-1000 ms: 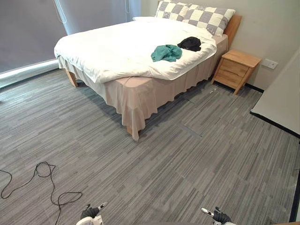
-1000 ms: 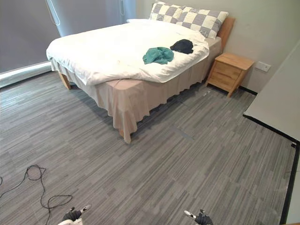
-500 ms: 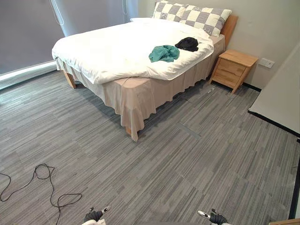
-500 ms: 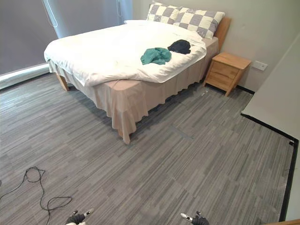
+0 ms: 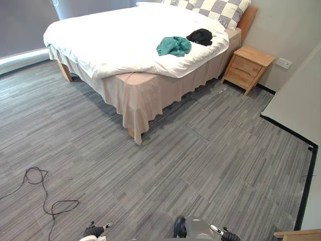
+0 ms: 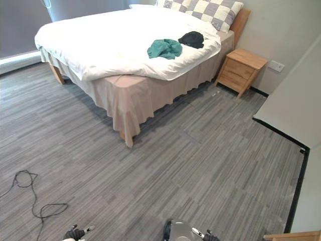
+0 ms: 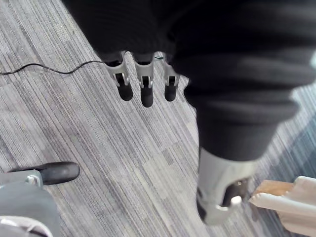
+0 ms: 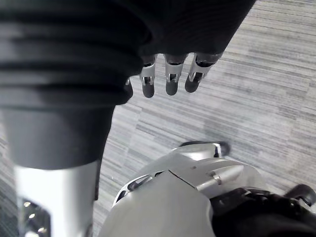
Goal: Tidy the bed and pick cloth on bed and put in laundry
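A teal cloth (image 5: 173, 45) lies crumpled on the white duvet of the bed (image 5: 110, 35), near the side that faces me. A black cloth (image 5: 200, 36) lies just beyond it, closer to the checked pillows (image 5: 220, 10). Both hands hang low at my sides, far from the bed across the grey floor. My left hand (image 5: 94, 231) has relaxed fingers (image 7: 143, 89) and holds nothing. My right hand (image 5: 226, 235) is also empty, with its fingers (image 8: 170, 81) hanging straight over the floor.
A beige skirt (image 5: 140, 95) drapes round the bed down to the floor. A wooden nightstand (image 5: 248, 65) stands by the headboard against the wall. A pale panel with a black edge (image 5: 296, 115) closes off the right side. Grey carpet floor (image 5: 200, 165) lies between me and the bed.
The whole picture has shifted: the camera has moved nearer to the bed and tipped down. The cloths lie as before and both hands stay low and empty.
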Motion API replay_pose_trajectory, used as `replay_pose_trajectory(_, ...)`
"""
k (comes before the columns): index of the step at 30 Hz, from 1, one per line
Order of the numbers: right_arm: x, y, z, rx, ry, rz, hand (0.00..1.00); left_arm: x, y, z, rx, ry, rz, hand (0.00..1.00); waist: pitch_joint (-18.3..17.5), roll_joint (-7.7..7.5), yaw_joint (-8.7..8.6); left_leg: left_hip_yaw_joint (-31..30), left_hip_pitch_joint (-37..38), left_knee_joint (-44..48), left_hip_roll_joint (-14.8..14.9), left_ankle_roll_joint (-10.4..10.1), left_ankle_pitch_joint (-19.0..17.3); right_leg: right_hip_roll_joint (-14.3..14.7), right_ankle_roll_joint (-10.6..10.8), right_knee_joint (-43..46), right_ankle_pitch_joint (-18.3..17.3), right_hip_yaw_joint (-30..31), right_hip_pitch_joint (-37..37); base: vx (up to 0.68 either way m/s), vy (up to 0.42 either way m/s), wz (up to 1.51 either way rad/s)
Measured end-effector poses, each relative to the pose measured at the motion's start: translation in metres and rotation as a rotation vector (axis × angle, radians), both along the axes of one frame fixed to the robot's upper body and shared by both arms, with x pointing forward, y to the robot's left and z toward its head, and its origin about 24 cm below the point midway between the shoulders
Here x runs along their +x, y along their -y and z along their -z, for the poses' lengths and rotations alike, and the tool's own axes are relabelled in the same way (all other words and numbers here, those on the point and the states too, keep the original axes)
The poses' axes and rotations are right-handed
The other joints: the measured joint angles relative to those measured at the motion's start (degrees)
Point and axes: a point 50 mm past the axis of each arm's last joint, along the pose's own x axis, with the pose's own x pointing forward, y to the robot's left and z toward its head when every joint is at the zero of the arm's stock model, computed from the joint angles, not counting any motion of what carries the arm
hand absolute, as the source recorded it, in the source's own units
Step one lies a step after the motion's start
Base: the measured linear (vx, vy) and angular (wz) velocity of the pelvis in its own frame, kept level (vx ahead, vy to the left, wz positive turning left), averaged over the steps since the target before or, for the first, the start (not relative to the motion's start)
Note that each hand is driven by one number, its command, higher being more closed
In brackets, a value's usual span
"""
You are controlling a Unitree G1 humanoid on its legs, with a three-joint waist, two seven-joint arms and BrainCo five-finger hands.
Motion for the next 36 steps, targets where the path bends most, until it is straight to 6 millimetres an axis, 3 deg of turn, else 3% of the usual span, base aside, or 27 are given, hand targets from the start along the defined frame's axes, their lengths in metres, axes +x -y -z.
replay_pose_trajectory(1,-0.001,0.002,-0.001,-0.003,0.005,0.004,0.0,0.0,0.002,0.0,-0.002,0.002,0.002,0.0,-0.49,0.57,-0.31,-0.17,0.44,0.39,0.94,0.83,0.35,0.56,-0.44,2.68,-0.52,-0.67,-0.63,0.52,-0.422,0.2)
replay_pose_trajectory(2,0.001,0.005,-0.002,-0.009,0.011,0.009,0.0,0.003,0.006,0.0,-0.011,0.021,0.001,0.0,-0.81,0.67,-0.25,-0.34,0.1,2.55,2.18,3.02,3.36,0.81,-3.22,8.1,-4.85,-1.17,-1.9,0.5,-0.456,0.14)
replay_pose_trajectory(3,0.003,0.006,-0.002,-0.007,0.012,0.02,0.0,0.005,0.011,0.001,-0.025,0.031,-0.01,0.0,-1.24,1.29,-0.44,-2.44,-2.71,9.03,4.58,5.27,7.44,2.15,-4.64,10.22,-8.69,-1.73,-1.44,0.6,-0.549,0.0)
replay_pose_trajectory(4,0.002,0.008,-0.002,-0.008,0.007,0.026,0.0,0.004,0.014,0.001,-0.033,0.032,-0.013,0.0,-1.68,1.8,-0.44,-3.87,-4.32,12.59,5.85,6.09,9.72,3.08,-5.14,10.22,-10.09,-2.27,-0.72,0.5,-0.457,0.02)
replay_pose_trajectory(6,0.0,0.008,-0.001,-0.005,-0.012,0.027,0.0,0.003,0.018,0.003,-0.058,0.035,-0.019,0.0,-1.7,2.54,-0.38,-10.51,-12.65,28.22,9.51,9.85,18.79,6.75,-6.73,6.76,-12.73,-3.43,4.24,0.58,-0.431,0.02)
replay_pose_trajectory(7,0.006,0.008,0.0,-0.013,-0.023,-0.006,0.0,-0.002,0.02,0.005,-0.069,0.02,-0.008,0.0,-0.72,2.5,0.04,-15.66,-19.2,41.75,7.53,5.77,15.59,9.31,-7.98,1.4,-12.9,-3.09,10.74,0.52,-0.361,-0.05)
replay_pose_trajectory(8,0.007,0.007,0.0,-0.013,-0.024,-0.012,0.0,-0.005,0.02,0.005,-0.071,0.013,-0.006,0.0,-0.48,2.22,0.15,-16.31,-21.14,44.52,6.27,4.98,14.16,9.88,-8.3,-0.44,-12.89,-2.95,12.99,0.5,-0.312,-0.19)
replay_pose_trajectory(9,0.009,0.006,0.0,-0.018,-0.023,-0.037,0.0,-0.01,0.022,0.007,-0.076,0.0,0.01,0.0,-0.07,1.39,0.46,-16.57,-24.83,47.39,2.3,4.3,11.12,10.58,-9.41,-3.94,-12.66,-2.6,17.67,0.46,-0.258,-0.31)
replay_pose_trajectory(10,0.016,0.004,-0.001,-0.023,-0.006,-0.056,0.0,-0.015,0.028,0.009,-0.092,-0.01,0.018,0.0,-0.2,1.07,1.37,-14.51,-28.81,46.82,-0.93,4.52,8.99,10.99,-9.66,-6.62,-12.85,-2.38,20.65,0.45,-0.236,-0.37)
replay_pose_trajectory(11,0.019,0.005,-0.002,-0.028,0.007,-0.063,0.0,-0.016,0.031,0.01,-0.098,-0.01,0.015,0.0,-0.16,1.15,1.67,-13.08,-30.29,46.2,-1.63,4.73,8.46,11.34,-9.56,-7.59,-12.98,-1.98,21.68,0.46,-0.194,-0.43)
replay_pose_trajectory(13,0.037,0.005,-0.008,-0.056,0.079,-0.108,0.0,-0.013,0.036,0.009,-0.113,0.028,-0.005,0.0,0.06,0.81,3.25,0.66,-36.98,36.22,-4.18,5.74,7.86,12.48,-9.28,-12.23,-14.03,-1.49,27.49,0.58,-0.155,-0.24)
replay_pose_trajectory(14,0.038,0.005,-0.008,-0.057,0.085,-0.111,0.0,-0.013,0.036,0.008,-0.112,0.032,-0.005,0.0,0.2,0.7,3.41,2.61,-36.94,34.41,-4.47,6.18,8.18,12.49,-9.11,-12.54,-14.23,-1.61,28.37,0.68,-0.149,-0.01)
replay_pose_trajectory(15,0.041,0.006,-0.011,-0.068,0.108,-0.115,0.0,-0.013,0.037,0.008,-0.109,0.038,-0.008,0.0,0.29,0.63,3.51,11.84,-36.06,23.39,-6.28,10.1,11.02,12.98,-7.28,-13.64,-15.32,-2.77,31.76,0.47,-0.092,0.1)
replay_pose_trajectory(16,0.041,0.008,-0.011,-0.073,0.112,-0.115,0.0,-0.013,0.037,0.008,-0.108,0.036,-0.008,0.0,0.28,0.88,3.39,15.09,-35.46,19.33,-7.09,11.9,12.8,13.57,-6.46,-13.7,-15.83,-3.04,32.85,0.69,-0.118,0.17)
replay_pose_trajectory(17,0.042,0.01,-0.012,-0.083,0.118,-0.116,0.0,-0.015,0.039,0.009,-0.112,0.031,-0.008,0.0,-0.23,1.9,3.27,20.09,-34.42,12.96,-7.81,14.98,17.72,15.27,-4.76,-13.34,-17.02,-2.89,34.92,0.46,-0.04,0.12)
replay_pose_trajectory(18,0.042,0.011,-0.012,-0.084,0.119,-0.116,0.0,-0.016,0.039,0.009,-0.113,0.028,-0.009,0.0,-0.58,2.18,3.26,22.22,-33.47,10.98,-8.2,20.21,17.56,16.12,-4.13,-12.55,-17.84,-2.53,35.6,0.59,-0.023,0.33)
replay_pose_trajectory(19,0.044,0.005,-0.011,-0.07,0.121,-0.114,0.0,-0.018,0.033,0.01,-0.101,0.011,-0.015,0.0,-1.51,0.57,2.63,23.1,-31.67,7.98,-10.63,25.23,13.25,15.42,-3.45,-8.52,-19.12,-2.29,35.31,0.48,0.009,0.6)
replay_pose_trajectory(20,0.043,0.005,-0.011,-0.068,0.116,-0.114,0.0,-0.015,0.026,0.008,-0.084,0.004,-0.003,0.0,-2.32,-0.94,2.04,21.94,-31.11,6.06,-12.27,24.28,13.66,13.5,-2.99,-2.36,-19.32,-2.21,32.5,0.68,0.061,0.78)
replay_pose_trajectory(21,0.054,0.006,-0.013,-0.068,0.127,-0.125,0.0,-0.011,0.023,0.007,-0.069,0.003,0.022,0.0,-2.59,-2.28,1.94,20.1,-29.38,2.17,-15.03,22.17,14.07,10.27,2.52,14.36,-17.12,-2.47,24.75,0.61,0.078,1.06)
replay_pose_trajectory(22,0.056,0.009,-0.012,-0.067,0.113,-0.139,0.0,-0.009,0.022,0.007,-0.056,-0.014,0.05,0.0,-2.34,-2.59,0.86,16.83,-25.9,-0.75,-17.3,21.27,13.81,4.89,4.37,29.16,-17.42,-4.67,18.86,0.69,0.082,1.07)
replay_pose_trajectory(23,0.056,0.009,-0.012,-0.065,0.111,-0.14,0.0,-0.008,0.023,0.008,-0.05,-0.024,0.082,0.0,-2.11,-2.15,0.87,15.21,-22.94,-1.94,-18.05,20.95,13.82,2.34,3.27,30.74,-19.05,-6.13,18.38,0.47,0.026,1.05)
replay_pose_trajectory(27,0.05,0.002,-0.009,-0.034,0.101,-0.135,0.0,0.004,0.026,0.006,-0.059,0.012,0.076,0.0,-1.56,1.31,0.78,5.9,-15.45,-4.12,-14.91,16.92,12.22,0.86,1.43,16.06,-21.64,-3.68,16.28,0.4,-0.117,1.13)
replay_pose_trajectory(29,0.047,-0.009,-0.006,0.005,0.11,-0.092,0.0,0.013,0.025,0.003,-0.052,0.047,0.072,0.0,-1.91,2.02,0.85,0.56,-15.7,-3.17,-11.97,13.88,10.35,1.98,2.12,5.44,-17.13,3.04,13.19,0.28,-0.266,1.2)
replay_pose_trajectory(31,0.045,-0.014,-0.005,0.013,0.109,-0.095,0.0,0.009,0.02,0.002,-0.042,0.047,0.018,0.0,-2.47,0.72,0.89,-2.15,-15.53,-2.56,-10.54,11.94,9.46,1.97,2.94,0.06,-10.74,9.37,11.17,0.3,-0.312,0.98)
replay_pose_trajectory(33,0.039,-0.029,-0.001,0.043,0.088,-0.133,0.0,-0.005,0.011,0.003,-0.032,0.03,-0.043,0.0,-4.3,-3.16,1.73,-4.9,-15.33,0.06,-9.67,8.82,7.97,2.21,2.67,-6.71,2.71,11.22,11.35,0.36,-0.359,0.65)
replay_pose_trajectory(34,0.038,-0.033,0.0,0.052,0.085,-0.146,0.0,-0.007,0.008,0.003,-0.028,0.026,-0.051,0.0,-4.66,-4.33,2.15,-5.0,-15.39,0.99,-10.0,7.97,7.42,1.95,1.92,-7.54,6.69,11.02,11.29,0.33,-0.339,0.26)
replay_pose_trajectory(36,0.041,-0.03,-0.001,0.049,0.081,-0.151,0.0,-0.007,0.027,0.008,-0.085,0.026,-0.076,0.0,-4.87,-2.62,3.19,-4.86,-15.76,2.65,-7.35,5.83,6.4,3.27,1.29,-11.58,2.89,7.39,14.94,0.33,-0.341,0.28)
